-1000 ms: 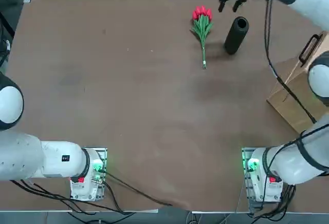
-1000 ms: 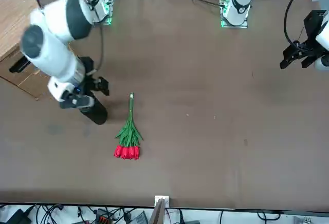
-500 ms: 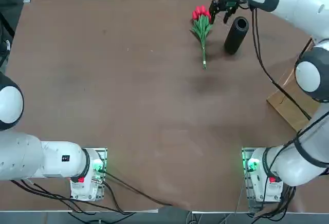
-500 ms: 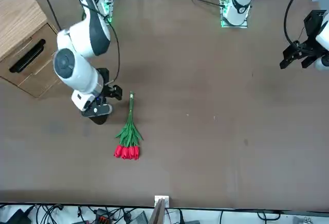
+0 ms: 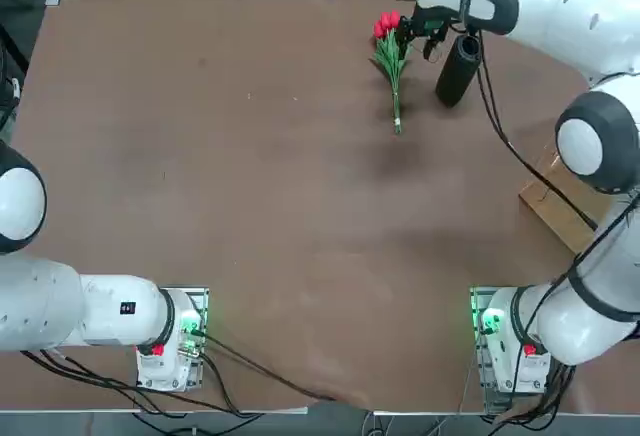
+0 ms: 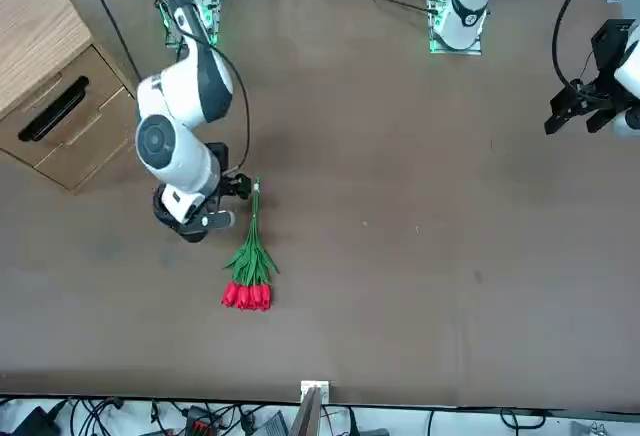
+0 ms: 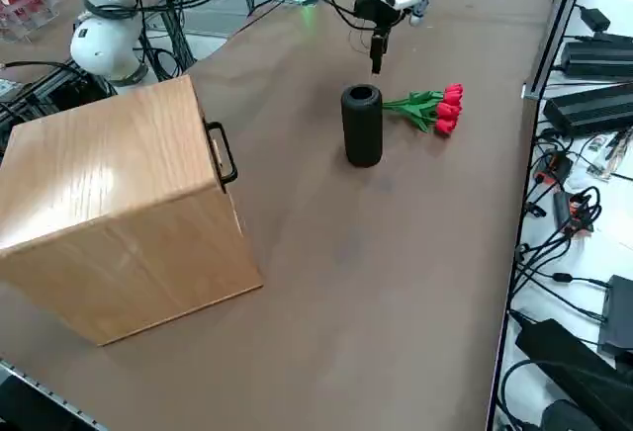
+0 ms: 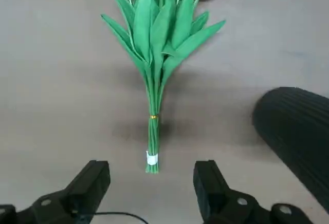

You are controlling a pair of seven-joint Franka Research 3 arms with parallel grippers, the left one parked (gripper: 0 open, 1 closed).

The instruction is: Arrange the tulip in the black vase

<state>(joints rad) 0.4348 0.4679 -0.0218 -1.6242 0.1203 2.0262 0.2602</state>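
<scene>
The tulip [image 5: 393, 51] lies flat on the brown table, red blooms toward the far edge and the thin stems' end [image 5: 397, 128] pointing back toward the robot. To its right the black vase [image 5: 459, 68] stands upright, mouth up, also clear in the right side view [image 7: 362, 125]. My right gripper [image 8: 149, 183] hovers open above the table, nothing between its fingers. The wrist view shows the tulip [image 8: 154, 39] lengthwise ahead, its stem end lying between the two fingertips, and the black vase [image 8: 298, 131] off to one side. The front view puts the gripper [image 6: 232, 188] beside the stem end.
A wooden cabinet [image 7: 119, 204] with a black handle stands on the table at the robot's right, nearer to the robot than the vase. Cables and power bricks [image 7: 593, 105] lie beyond the table's far edge.
My right arm has come down and shifted slightly toward the tulip, bringing the gripper over the stems. The gripper stayed open. Tulip and vase have not moved.
</scene>
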